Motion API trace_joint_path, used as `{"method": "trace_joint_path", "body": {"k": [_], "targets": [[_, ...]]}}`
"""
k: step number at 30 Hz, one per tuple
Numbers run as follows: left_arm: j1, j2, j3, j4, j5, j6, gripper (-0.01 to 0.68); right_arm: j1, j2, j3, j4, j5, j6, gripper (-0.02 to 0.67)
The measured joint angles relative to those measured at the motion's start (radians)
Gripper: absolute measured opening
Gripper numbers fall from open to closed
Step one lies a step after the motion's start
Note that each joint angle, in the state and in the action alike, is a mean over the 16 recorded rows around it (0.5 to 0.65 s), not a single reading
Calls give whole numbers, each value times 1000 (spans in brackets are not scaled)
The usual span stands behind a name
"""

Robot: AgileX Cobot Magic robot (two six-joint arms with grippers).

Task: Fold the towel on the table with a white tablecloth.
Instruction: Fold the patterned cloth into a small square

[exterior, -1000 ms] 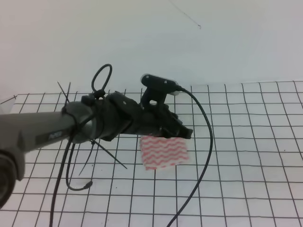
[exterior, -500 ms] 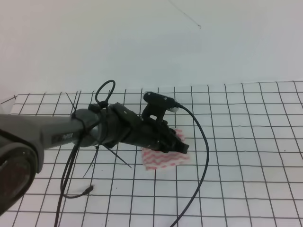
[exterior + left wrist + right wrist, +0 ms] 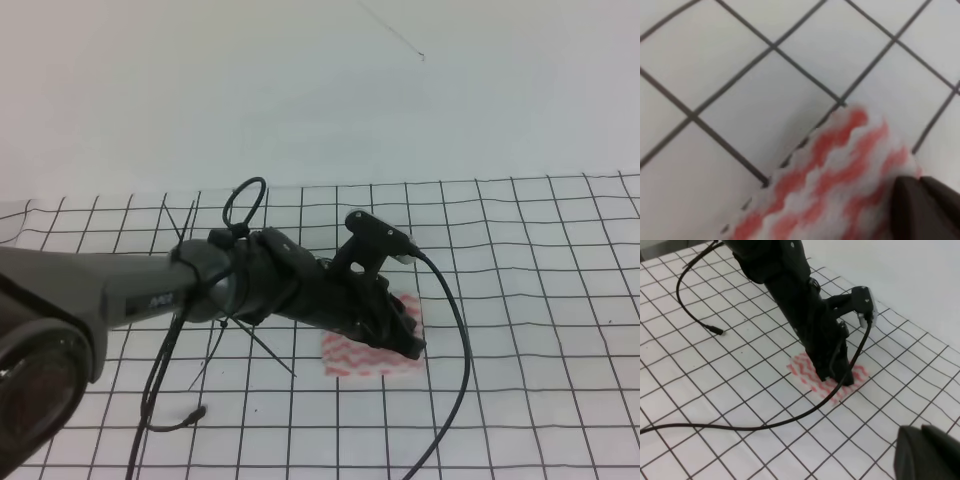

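The towel (image 3: 360, 358), pink-red and white wavy stripes, lies low on the table with a white tablecloth (image 3: 540, 300), mostly covered by my left arm. My left gripper (image 3: 410, 340) is down at the towel's right edge and looks shut on it. In the left wrist view the towel (image 3: 840, 165) fills the lower middle, its edge slightly raised, running under a dark fingertip (image 3: 927, 207). The right wrist view shows the towel (image 3: 807, 371) spread under the left gripper (image 3: 837, 379). Only a dark corner of my right gripper (image 3: 927, 452) shows, well off the towel.
A black cable (image 3: 740, 427) loops from the left wrist camera across the grid cloth in front of the towel. A loose cable end (image 3: 715, 331) lies to the left. A plain white wall (image 3: 320, 90) stands behind the table.
The left arm has moved right and down with the towel. The towel, already flat on the cloth before, now lies about the same size, further right.
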Motion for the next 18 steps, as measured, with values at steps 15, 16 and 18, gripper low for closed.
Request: {"method": "trace_joint_path", "body": {"k": [15, 16, 18], "targets": [[42, -83, 14, 38, -90, -113, -3, 0, 1, 0, -1, 1, 0, 0], [48, -83, 16, 39, -92, -122, -3, 0, 2, 0, -1, 1, 0, 0], [59, -79, 19, 43, -88, -138, -3, 0, 2, 0, -2, -1, 0, 0]]}}
